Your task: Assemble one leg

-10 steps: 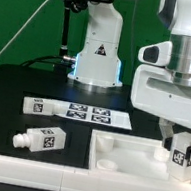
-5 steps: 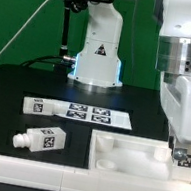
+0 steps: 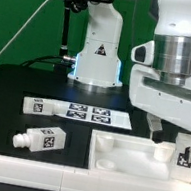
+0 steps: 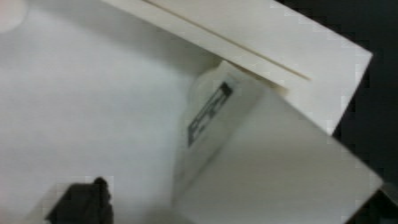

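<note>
Leg (image 3: 186,154) stands upright at the tabletop's (image 3: 124,152) corner on the exterior view's right, its tag facing the camera, and shows in the wrist view as a white block (image 4: 222,110) against the tabletop's rim (image 4: 267,50). Half a second ago the arm's tall narrow body hung right over that corner; now the wide white wrist housing fills that side again. The gripper (image 3: 170,139) hangs beside the upper part of the leg, one dark fingertip (image 4: 75,200) showing in the wrist view, but I cannot tell whether the fingers are apart or clamped. A second leg (image 3: 41,139) lies on its side beside the tabletop, unmoved, with the marker board (image 3: 78,111) behind it
</note>
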`<state>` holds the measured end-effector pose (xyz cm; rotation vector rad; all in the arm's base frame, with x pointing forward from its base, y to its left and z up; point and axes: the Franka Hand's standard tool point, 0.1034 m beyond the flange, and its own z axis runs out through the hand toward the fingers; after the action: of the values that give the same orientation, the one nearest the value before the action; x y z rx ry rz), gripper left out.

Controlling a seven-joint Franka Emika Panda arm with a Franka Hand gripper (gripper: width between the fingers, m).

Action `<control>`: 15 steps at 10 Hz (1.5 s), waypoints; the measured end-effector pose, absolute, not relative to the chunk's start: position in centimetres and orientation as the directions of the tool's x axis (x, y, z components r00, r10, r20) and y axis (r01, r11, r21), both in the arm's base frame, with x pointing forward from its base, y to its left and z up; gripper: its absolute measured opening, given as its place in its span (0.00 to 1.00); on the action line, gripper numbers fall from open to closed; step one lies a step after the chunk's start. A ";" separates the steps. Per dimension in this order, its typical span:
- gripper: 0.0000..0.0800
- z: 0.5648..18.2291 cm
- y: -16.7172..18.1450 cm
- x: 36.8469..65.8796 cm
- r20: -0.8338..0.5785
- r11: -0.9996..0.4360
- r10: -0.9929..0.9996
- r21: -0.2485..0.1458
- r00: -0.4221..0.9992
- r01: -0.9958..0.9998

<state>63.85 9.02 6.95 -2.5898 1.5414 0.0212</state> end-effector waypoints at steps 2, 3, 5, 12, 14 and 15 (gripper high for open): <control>0.80 6.9 8.9 63.8 -0.061 -0.552 -0.827 -0.104 0.559 -0.828; 0.81 6.9 8.8 63.9 -0.053 -0.601 -0.792 -0.106 0.608 -0.792; 0.81 7.5 9.5 64.1 -0.007 -0.767 -0.637 -0.096 0.770 -0.635; 0.77 5.6 8.4 62.7 0.058 -0.945 -0.325 -0.060 0.944 -0.321; 0.55 5.6 8.4 62.7 0.052 -0.912 -0.409 -0.066 0.911 -0.406; 0.35 5.6 8.4 62.7 0.047 -0.883 -0.468 -0.069 0.883 -0.464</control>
<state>62.65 8.45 5.58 -2.9939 0.7415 -0.0963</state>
